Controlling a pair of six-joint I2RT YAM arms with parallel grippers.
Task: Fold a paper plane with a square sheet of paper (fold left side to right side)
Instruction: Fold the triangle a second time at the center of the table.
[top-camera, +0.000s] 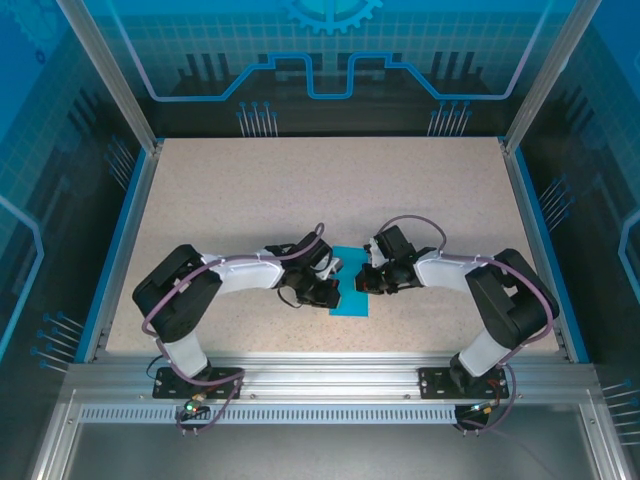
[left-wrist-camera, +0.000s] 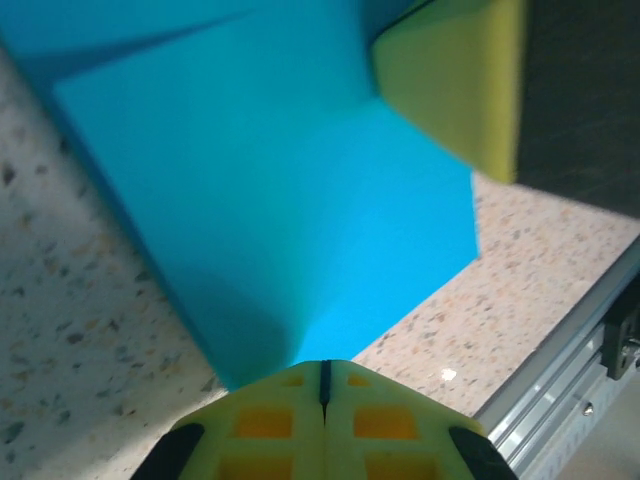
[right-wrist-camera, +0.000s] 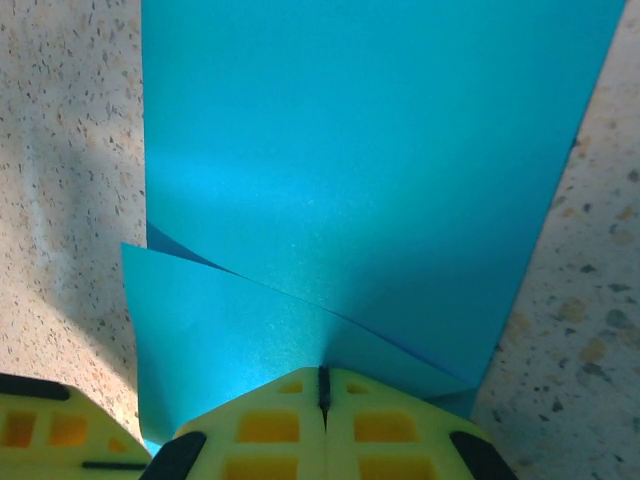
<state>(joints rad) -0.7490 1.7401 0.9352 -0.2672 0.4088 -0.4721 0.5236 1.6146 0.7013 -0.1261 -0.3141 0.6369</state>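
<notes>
Desk (top-camera: 300, 190): speckled beige top with blue side rails and an aluminium frame along the near edge.
Left arm (top-camera: 240, 275): white and black, reaching from the near left toward the middle of the desk.
Right arm (top-camera: 450, 272): reaching in from the near right, so the two wrists face each other close together.
Sheet of paper (top-camera: 350, 305): bright cyan, lying on the desk between the two wrists, near the centre and closer to the near edge. From above it shows as a narrow strip, partly covered by both wrists. The left wrist view shows creased panels (left-wrist-camera: 270, 200), and the right wrist view shows a slanted flap lying over a flat panel (right-wrist-camera: 370, 150).
Left end effector (left-wrist-camera: 322, 385): closed, its yellow-green fingers meeting at a thin seam. A corner of the paper runs right up to the tips, but I cannot tell whether it is pinched or only pressed.
Right end effector (right-wrist-camera: 322, 385): closed in the same way, tips on the flap's near edge. Pinched or pressed, I cannot tell.
</notes>
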